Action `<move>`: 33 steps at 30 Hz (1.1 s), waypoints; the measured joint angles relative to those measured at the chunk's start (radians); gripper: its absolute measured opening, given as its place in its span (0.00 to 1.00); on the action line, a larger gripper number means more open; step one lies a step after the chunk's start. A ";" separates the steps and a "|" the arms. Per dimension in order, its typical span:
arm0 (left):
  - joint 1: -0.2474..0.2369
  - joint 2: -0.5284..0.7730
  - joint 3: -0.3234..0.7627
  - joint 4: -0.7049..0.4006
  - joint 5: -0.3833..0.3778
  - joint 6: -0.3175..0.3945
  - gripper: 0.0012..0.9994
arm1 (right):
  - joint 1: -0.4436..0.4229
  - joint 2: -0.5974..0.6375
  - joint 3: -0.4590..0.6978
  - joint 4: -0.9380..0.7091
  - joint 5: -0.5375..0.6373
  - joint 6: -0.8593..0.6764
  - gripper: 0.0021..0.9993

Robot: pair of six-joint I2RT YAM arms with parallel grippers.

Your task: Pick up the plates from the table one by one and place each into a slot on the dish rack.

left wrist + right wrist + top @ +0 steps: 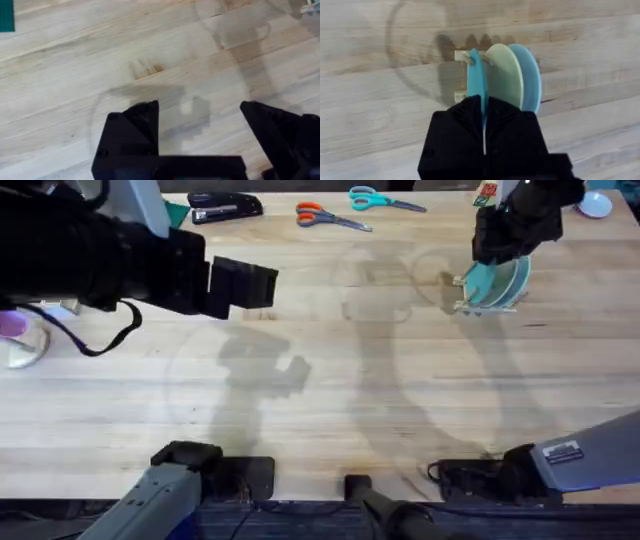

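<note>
standing on edge in the dish rack [461,75], turquoise plate [475,82] pinched by right gripper [484,117]; left gripper [200,115] wide open, empty.

left arm raised, large and dark in upper left, left gripper [200,125] fingers spread apart. right gripper [500,250] upper right, fingers closed together.

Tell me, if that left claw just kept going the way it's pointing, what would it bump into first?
Probably just the bare table. The left gripper is open and pointing down at plain wood, with nothing lying between its fingers, though depth is hard to judge.
</note>
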 joint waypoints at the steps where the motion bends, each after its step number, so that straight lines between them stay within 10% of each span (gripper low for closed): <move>1: 0.000 0.000 0.000 0.000 0.000 0.000 0.99 | -0.001 0.000 0.000 0.000 0.000 0.000 0.03; 33: 0.000 0.000 0.000 0.000 0.000 0.000 0.99 | -0.068 0.031 0.005 0.010 -0.073 0.000 0.04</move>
